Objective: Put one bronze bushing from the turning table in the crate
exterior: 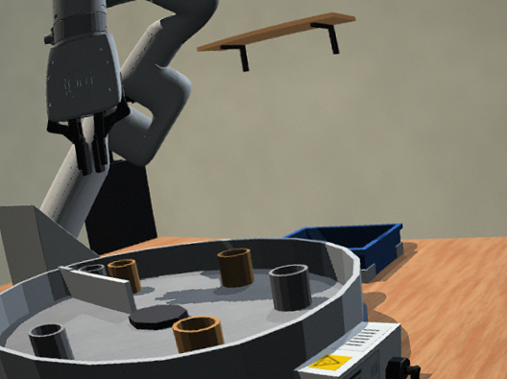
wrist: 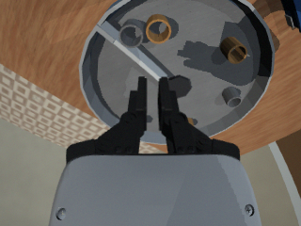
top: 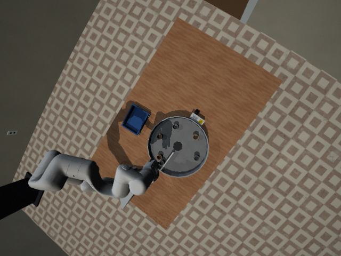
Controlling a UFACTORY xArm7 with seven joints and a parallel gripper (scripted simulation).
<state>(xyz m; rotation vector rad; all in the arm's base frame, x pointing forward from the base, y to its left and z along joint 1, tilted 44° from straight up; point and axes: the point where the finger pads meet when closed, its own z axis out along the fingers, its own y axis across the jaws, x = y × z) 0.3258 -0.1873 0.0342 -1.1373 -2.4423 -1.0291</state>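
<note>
The round grey turning table (top: 177, 145) holds three bronze bushings (exterior: 235, 266) (exterior: 124, 273) (exterior: 198, 333) and three dark grey bushings (exterior: 290, 286), all standing upright. In the wrist view I see two bronze bushings (wrist: 160, 28) (wrist: 235, 51) below me. The blue crate (top: 135, 119) (exterior: 353, 241) sits beside the turning table and looks empty. My gripper (exterior: 93, 169) (wrist: 152, 88) hangs high above the table's near-arm rim, pointing down. Its fingers are shut with only a narrow gap and nothing between them.
A grey divider blade (exterior: 97, 289) runs from the rim to the black hub (exterior: 158, 315). A control box with a yellow label (exterior: 353, 366) sits against the turning table. A grey wedge bracket (exterior: 30, 239) stands behind it. A wall shelf (exterior: 275, 32) hangs far back.
</note>
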